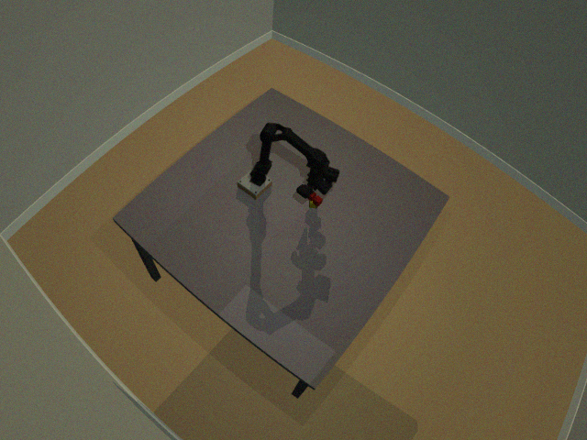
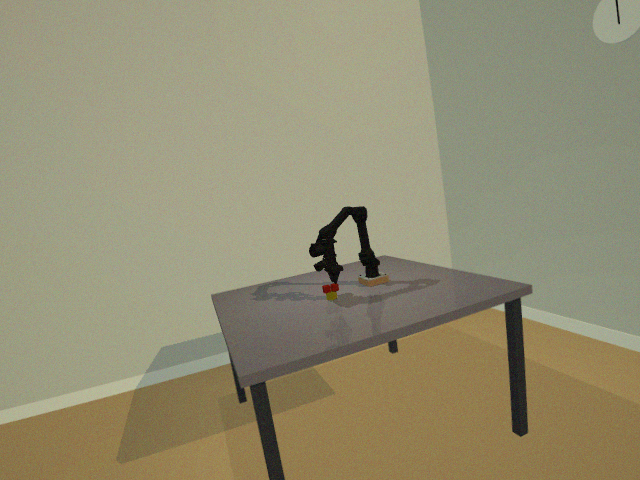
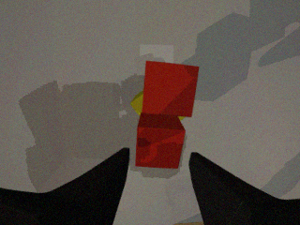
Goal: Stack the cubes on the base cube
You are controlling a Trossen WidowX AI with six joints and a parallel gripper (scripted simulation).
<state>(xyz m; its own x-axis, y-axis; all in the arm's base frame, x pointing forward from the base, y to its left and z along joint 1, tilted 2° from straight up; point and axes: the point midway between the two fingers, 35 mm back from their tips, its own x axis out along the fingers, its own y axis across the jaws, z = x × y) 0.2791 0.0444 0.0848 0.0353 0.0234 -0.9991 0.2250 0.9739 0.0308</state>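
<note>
Two red cubes, a nearer one and a farther one, are sitting on the yellow base cube, corner to corner. The pincer is hanging just above, its fingers standing apart on either side, gripping nothing. The base cube is resting on the grey counter.

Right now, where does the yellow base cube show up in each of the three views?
Top: yellow base cube, right of center, beneath the red cubes.
Exterior, mid-table, directly under the red cubes.
Wrist, a sliver left of the red cubes.
Shared landmark: the red cubes.
</note>
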